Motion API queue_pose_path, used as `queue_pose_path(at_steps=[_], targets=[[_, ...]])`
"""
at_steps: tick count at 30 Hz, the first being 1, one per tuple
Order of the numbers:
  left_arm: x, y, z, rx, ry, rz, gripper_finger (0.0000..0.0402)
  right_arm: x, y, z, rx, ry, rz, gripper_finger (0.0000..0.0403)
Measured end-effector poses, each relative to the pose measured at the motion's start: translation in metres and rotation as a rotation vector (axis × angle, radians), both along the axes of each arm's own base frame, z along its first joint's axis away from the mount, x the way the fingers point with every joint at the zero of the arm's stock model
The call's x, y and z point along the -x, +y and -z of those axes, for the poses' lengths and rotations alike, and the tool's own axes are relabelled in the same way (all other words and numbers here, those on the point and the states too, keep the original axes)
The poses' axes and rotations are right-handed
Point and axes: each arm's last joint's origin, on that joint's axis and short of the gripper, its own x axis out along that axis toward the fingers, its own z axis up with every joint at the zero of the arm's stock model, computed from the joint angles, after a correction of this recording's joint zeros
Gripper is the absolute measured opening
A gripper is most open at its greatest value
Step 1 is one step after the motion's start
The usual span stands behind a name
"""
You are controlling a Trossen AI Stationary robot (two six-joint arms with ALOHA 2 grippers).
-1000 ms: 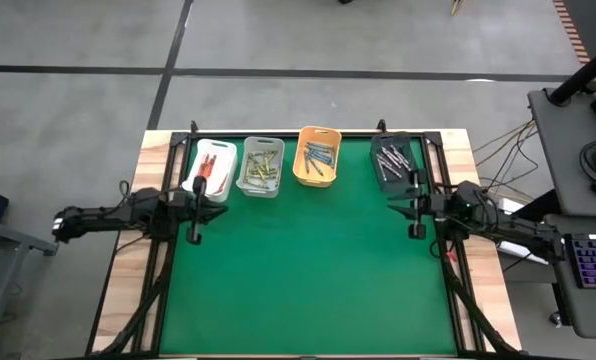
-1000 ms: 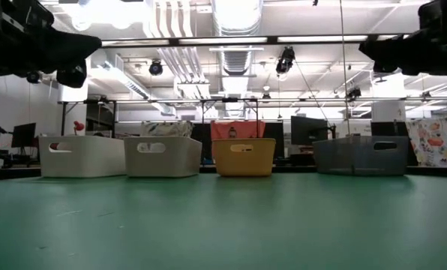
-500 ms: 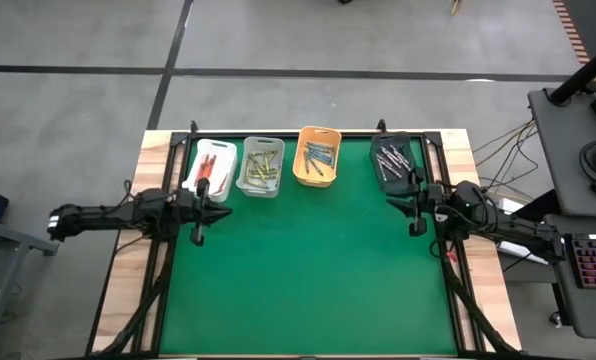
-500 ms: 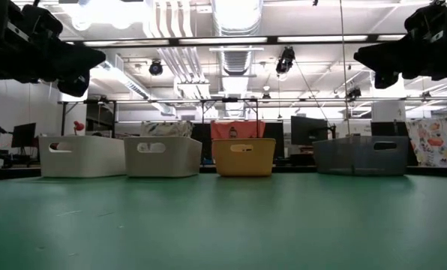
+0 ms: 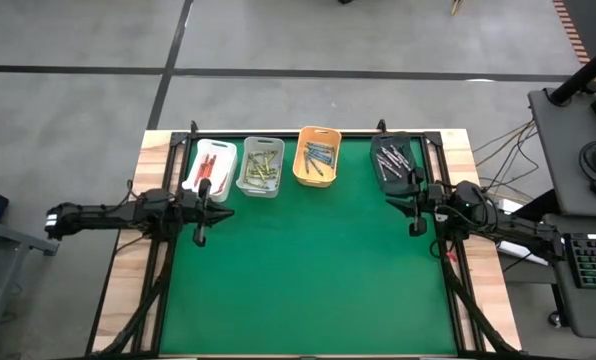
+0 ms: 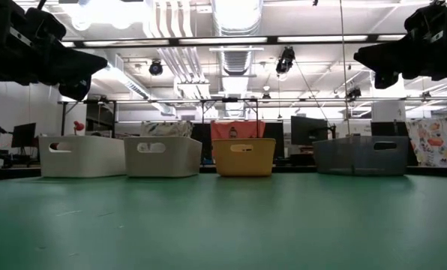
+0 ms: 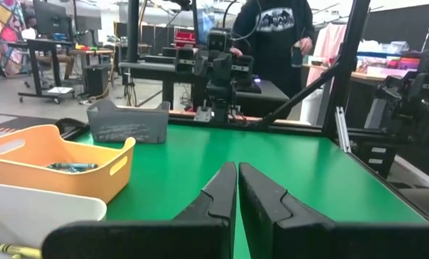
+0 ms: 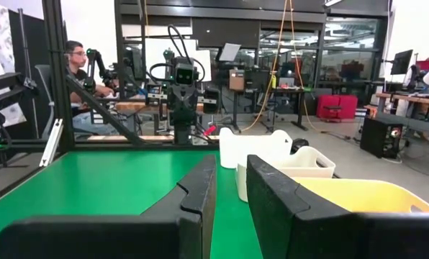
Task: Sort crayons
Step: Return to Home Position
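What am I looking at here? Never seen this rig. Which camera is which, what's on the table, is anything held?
Two dark robot arms work at a green table. One picture looks straight down, one sits at table height, and one camera rides on each wrist. Along the far edge stand four bins: white bin, grey bin, orange bin and black bin, each with crayons inside. The left gripper hangs near the white bin, fingers shut on nothing. The right gripper hangs near the black bin, its fingers slightly apart, holding nothing. A person stands behind the table in the left wrist view.
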Motion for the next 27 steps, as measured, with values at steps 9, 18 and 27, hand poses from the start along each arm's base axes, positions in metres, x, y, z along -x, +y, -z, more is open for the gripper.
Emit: queue_pose_path(at_steps=[9,18,27], targets=[[-0.0016,0.0001,0.0019,0.001,0.023,0.0,0.0,0.0,0.0,0.0004,-0.001,0.004,0.0,0.0068],[-0.0027,0.0002,0.0034,0.002,0.04,0.0,0.0,-0.0001,0.0,0.0004,-0.001,0.004,0.0,0.0068],[-0.0033,0.0002,0.0042,0.002,0.049,0.0,0.0,-0.0001,0.0,0.0006,-0.001,0.005,0.0,0.0068]])
